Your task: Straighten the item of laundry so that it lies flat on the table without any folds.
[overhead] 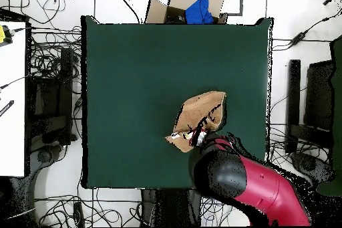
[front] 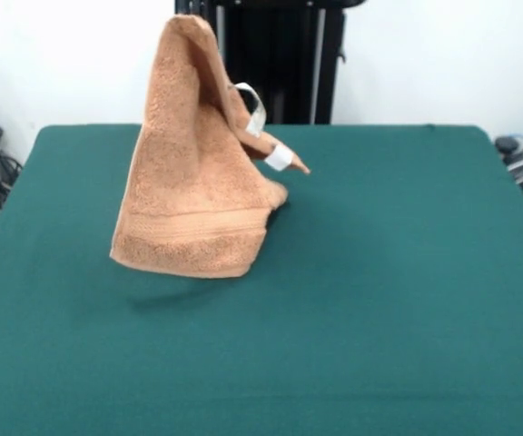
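1. Nearest the front camera lies a broad bare stretch of the large dark green felt-like table [front: 379,345]; nothing rests on it there, so there seems ample room to spread the cloth.
2. Beyond it, left of centre, the light orange-tan terry cloth towel [front: 189,195] hangs lifted in a tall, peaked drape. Its lower banded edge appears to float just above the felt, with a faint shadow beneath, so most of it looks airborne.
3. The towel narrows to a peak at the top, which suggests it is held by a corner or edge so gravity can pull the folds out.
4. A small white tag [front: 279,156] juts from a folded flap on the towel's right side; a pale loop shows above it.
5. Overhead, the red and black arm [overhead: 257,188] reaches from the base side to the towel, still bunched there.
6. The gripper is partly hidden; it is closed on the cloth, but I cannot tell which way it points.
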